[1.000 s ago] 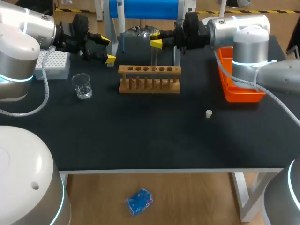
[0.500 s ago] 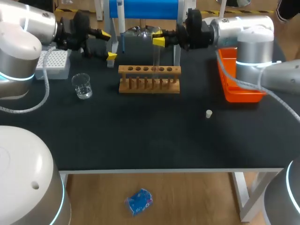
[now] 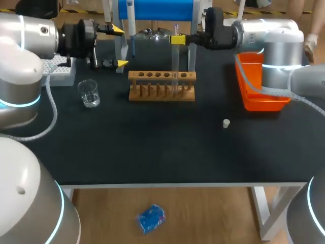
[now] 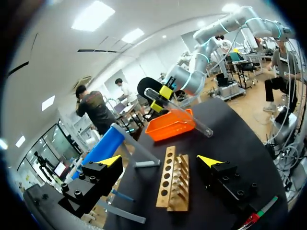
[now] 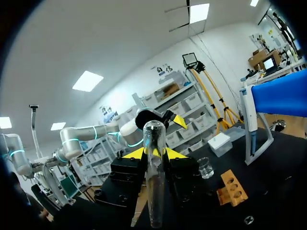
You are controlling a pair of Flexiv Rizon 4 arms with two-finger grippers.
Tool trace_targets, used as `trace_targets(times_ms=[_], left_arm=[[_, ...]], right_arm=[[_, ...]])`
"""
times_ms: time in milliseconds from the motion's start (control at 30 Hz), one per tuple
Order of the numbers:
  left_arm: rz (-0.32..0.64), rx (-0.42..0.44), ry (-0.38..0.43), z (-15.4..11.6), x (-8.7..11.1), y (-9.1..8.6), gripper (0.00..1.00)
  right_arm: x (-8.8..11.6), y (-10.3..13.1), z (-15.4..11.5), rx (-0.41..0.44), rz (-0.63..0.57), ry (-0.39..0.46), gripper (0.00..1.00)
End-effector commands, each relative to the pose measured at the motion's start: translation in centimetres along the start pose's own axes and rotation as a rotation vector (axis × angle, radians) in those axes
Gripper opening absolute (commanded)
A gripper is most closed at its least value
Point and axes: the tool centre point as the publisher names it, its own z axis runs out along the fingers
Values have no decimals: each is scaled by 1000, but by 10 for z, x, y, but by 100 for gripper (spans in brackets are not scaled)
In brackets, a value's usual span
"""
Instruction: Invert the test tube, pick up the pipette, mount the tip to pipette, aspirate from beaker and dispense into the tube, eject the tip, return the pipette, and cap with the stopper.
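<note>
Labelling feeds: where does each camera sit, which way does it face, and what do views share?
Head: above and behind, looking down on the table; left arm and right arm enter from its sides.
Left wrist: on the left arm, facing past its open left hand over the rack.
Right wrist: on the right arm, facing along the right hand, shut on the tube.
Shared: all show rack and tube.

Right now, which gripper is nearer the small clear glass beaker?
Left. The left gripper hangs open just behind the clear glass beaker, toward the rack's side; the right gripper holds the glass test tube over the wooden rack, farther off.
</note>
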Motion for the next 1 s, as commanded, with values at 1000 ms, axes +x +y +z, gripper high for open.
trace_targets(times_ms=[1000], left_arm=[[982, 195, -291, 11, 45, -13, 100]], right_arm=[[-7, -4, -9, -120, 901, -93, 0]])
